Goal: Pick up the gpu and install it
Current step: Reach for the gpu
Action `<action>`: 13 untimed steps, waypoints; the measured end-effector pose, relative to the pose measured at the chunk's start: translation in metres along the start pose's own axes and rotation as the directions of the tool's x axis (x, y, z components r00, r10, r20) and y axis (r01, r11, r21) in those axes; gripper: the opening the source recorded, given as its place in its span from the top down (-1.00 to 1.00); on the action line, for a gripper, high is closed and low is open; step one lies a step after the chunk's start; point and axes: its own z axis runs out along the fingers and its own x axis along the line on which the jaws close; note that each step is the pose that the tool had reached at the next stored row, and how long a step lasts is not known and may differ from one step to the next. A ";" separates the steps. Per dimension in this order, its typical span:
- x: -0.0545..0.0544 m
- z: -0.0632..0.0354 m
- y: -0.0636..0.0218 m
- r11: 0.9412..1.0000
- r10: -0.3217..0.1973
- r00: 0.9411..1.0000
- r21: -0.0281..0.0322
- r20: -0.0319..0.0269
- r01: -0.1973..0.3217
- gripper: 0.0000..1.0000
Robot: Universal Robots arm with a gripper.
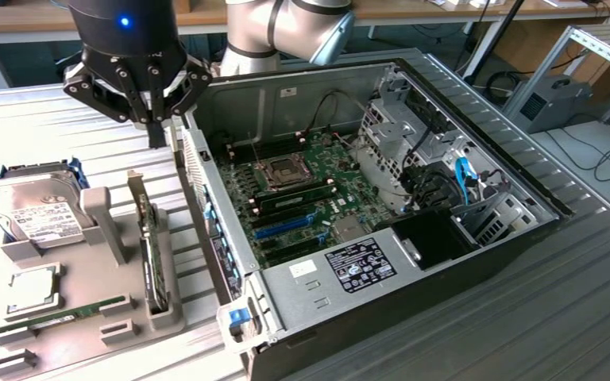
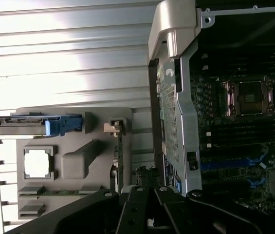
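The gpu [image 1: 152, 255] stands on its edge in a slot of the grey holder tray [image 1: 93, 337] at the exterior view's left, its silver end bracket [image 1: 136, 190] pointing up. In the wrist view the gpu [image 2: 119, 163] appears edge-on as a thin dark strip, with its bracket [image 2: 113, 127] at the far end. My gripper [image 1: 156, 136] hangs above the far end of the tray, well clear of the card, fingers pressed together and holding nothing. Its black linkages [image 2: 144, 204] frame the wrist view.
An open computer case [image 1: 496, 254] lies to the exterior view's right, its motherboard [image 1: 316, 190] exposed. The tray also holds a hard drive [image 1: 32, 213], a processor [image 1: 34, 286] and a green memory stick [image 1: 63, 313]. The case's near wall [image 1: 207, 214] rises right beside the tray.
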 end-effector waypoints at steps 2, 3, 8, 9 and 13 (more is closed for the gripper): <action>0.000 0.0001 -0.0003 1.000 0.000 1.000 0.000 0.000 0.000 0.79; 0.000 0.0001 -0.0004 1.000 0.000 1.000 0.000 0.000 0.000 0.79; 0.001 0.0005 -0.0013 1.000 0.000 1.000 0.000 0.000 0.000 0.79; 0.001 0.0005 -0.0014 1.000 0.000 1.000 0.000 0.000 0.000 0.79; 0.002 0.0007 -0.0016 1.000 0.000 1.000 0.000 0.000 0.000 0.79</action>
